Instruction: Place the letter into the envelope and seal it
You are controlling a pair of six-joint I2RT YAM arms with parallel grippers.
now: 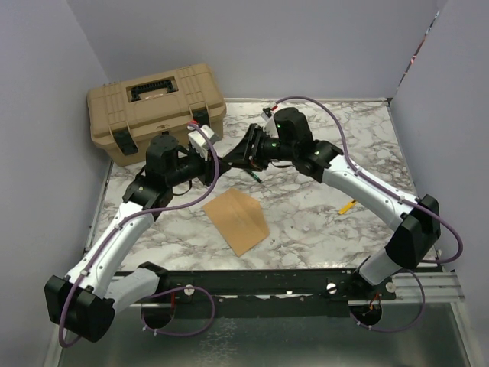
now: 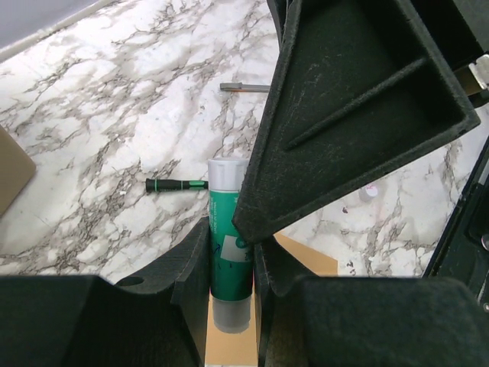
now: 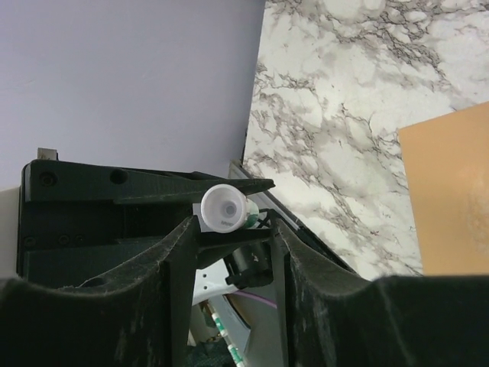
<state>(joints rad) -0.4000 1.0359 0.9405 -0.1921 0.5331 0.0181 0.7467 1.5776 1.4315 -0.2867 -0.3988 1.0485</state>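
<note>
The kraft-brown envelope (image 1: 237, 220) lies flat on the marble table, in front of both grippers. I cannot see the letter apart from it. Above the table, my left gripper (image 2: 231, 241) is shut on a green glue stick (image 2: 228, 222). The envelope (image 2: 306, 256) shows below it. My right gripper (image 3: 233, 229) faces the stick's white end (image 3: 224, 208); its jaws stand apart and open, and the end lies close to the left finger. In the left wrist view, one black finger of the right gripper (image 2: 359, 99) overlaps the stick's right side. In the top view the left gripper (image 1: 218, 155) and the right gripper (image 1: 243, 151) meet tip to tip.
A tan toolbox (image 1: 153, 107) stands at the back left. A green-and-black pen (image 1: 253, 176) lies under the grippers, and a yellow pencil (image 1: 346, 206) lies to the right. A small metal tool (image 2: 244, 87) lies beyond the pen. Purple walls close in three sides.
</note>
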